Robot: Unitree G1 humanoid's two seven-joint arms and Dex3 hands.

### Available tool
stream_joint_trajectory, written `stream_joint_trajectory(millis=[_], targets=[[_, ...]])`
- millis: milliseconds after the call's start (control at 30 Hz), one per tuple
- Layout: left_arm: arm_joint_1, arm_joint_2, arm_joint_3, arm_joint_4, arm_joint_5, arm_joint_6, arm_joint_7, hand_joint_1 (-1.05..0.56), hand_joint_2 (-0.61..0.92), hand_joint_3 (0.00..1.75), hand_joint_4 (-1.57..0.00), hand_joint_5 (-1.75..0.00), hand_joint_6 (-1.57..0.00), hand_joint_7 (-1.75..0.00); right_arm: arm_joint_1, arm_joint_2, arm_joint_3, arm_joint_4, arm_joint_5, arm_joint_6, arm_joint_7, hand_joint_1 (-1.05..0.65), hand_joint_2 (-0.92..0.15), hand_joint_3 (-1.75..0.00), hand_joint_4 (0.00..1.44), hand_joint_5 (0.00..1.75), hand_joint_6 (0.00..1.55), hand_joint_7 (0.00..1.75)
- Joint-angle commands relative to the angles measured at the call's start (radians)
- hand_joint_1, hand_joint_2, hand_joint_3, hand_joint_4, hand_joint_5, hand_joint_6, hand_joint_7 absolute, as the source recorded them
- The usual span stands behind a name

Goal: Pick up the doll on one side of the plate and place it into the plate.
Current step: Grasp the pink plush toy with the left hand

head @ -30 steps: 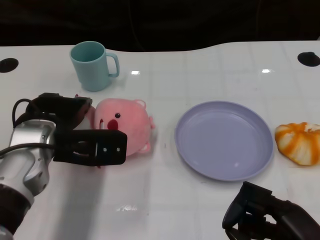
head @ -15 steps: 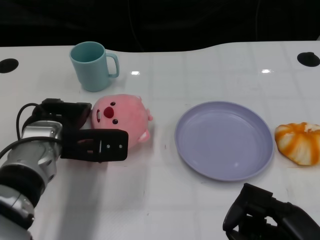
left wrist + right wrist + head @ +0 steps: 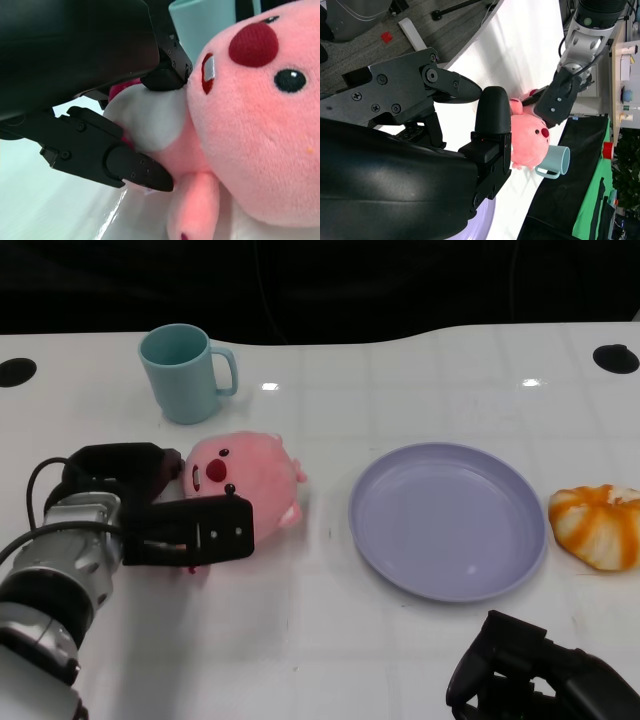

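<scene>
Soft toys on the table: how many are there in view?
2. The pink doll lies left of the purple plate, below the teal mug, with the left hand at it. The orange-and-white plush lies right of the plate, partly cut off by the picture's edge.

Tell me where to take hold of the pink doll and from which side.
Grip the pink doll around its soft round body, from the side away from the plate, where the left hand already brackets it. It lies low on the table with the mug close behind.

Robot lab or test room: white bench (image 3: 330,640) against black drape (image 3: 320,280); grey floor (image 3: 380,65) strewn with cables and equipment.
</scene>
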Motion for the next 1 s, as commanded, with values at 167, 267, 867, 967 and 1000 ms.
stream_joint_trajectory(millis=[167,267,867,967,1000], targets=[[0.076,0.006,0.006,0.013,-0.025,-0.087,0.147,-0.27,0.92,0.35,-0.79,-1.75,-0.54,-1.69,0.002,-0.007,-0.013,-0.006,0.021,0.008,0.004,-0.24,-0.86,-0.67,0.64,1.75,0.42,1.68],[0.083,0.011,0.036,0.009,-0.057,-0.126,0.191,-0.24,0.92,0.3,-0.82,-1.75,-0.59,-1.74,-0.001,-0.008,-0.011,-0.006,0.02,0.013,0.002,-0.24,-0.87,-0.66,0.64,1.75,0.42,1.69],[0.122,0.047,0.159,-0.309,-0.175,-0.031,0.025,-0.18,0.67,0.73,-0.88,-1.75,-0.68,-1.75,-0.009,-0.003,-0.003,0.006,0.012,0.007,-0.004,-0.22,-0.87,-0.66,0.65,1.75,0.42,1.69],[0.139,0.045,0.174,-0.397,-0.188,-0.033,-0.006,-0.2,0.66,0.71,-0.9,-1.75,-0.67,-1.75,-0.008,-0.006,-0.002,0.004,0.01,0.009,-0.004,-0.22,-0.87,-0.66,0.65,1.75,0.42,1.7],[0.142,0.041,0.175,-0.432,-0.19,-0.025,-0.018,-0.2,0.65,0.71,-0.9,-1.75,-0.67,-1.75,-0.007,-0.006,-0.001,0.002,0.011,0.01,-0.004,-0.21,-0.87,-0.66,0.65,1.75,0.42,1.7]])
